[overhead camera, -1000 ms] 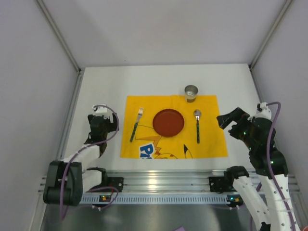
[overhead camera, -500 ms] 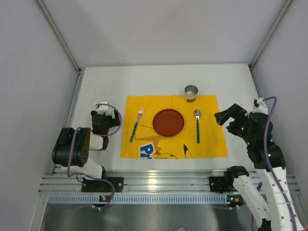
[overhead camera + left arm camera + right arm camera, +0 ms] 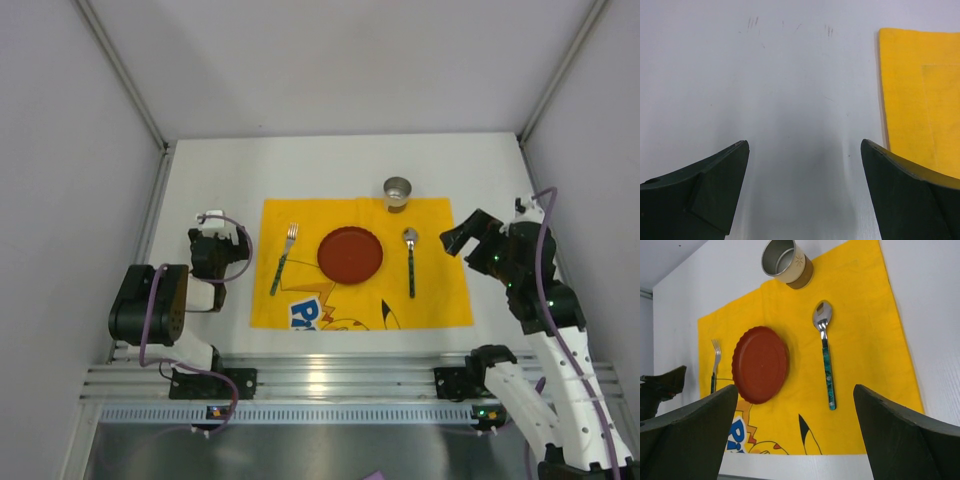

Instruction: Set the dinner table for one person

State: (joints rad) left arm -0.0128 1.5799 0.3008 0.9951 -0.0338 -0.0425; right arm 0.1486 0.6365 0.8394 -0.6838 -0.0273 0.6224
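Plate (image 3: 350, 254), fork (image 3: 284, 259), spoon (image 3: 410, 260), cup (image 3: 397, 191): one each

Yellow cartoon-printed cloth (image 3: 440, 300) is laid flat, print (image 3: 335, 312) located at the near edge, partly cut off there. Red scalloped plate (image 3: 350, 254) is placed on the cloth, roughly mid-width, toward the far half. Fork (image 3: 284, 258) is laid left of the plate, just beside it, not touching; tines far, green handle near and skewed slightly left. Spoon (image 3: 410, 260) is laid right of the plate, apart from it; bowl far, green patterned handle near. Metal cup (image 3: 397, 191) is stood upright, open end up, at the cloth's far edge, just far of the spoon. Pale grey walls (image 3: 60, 150) are seen left, right and far.
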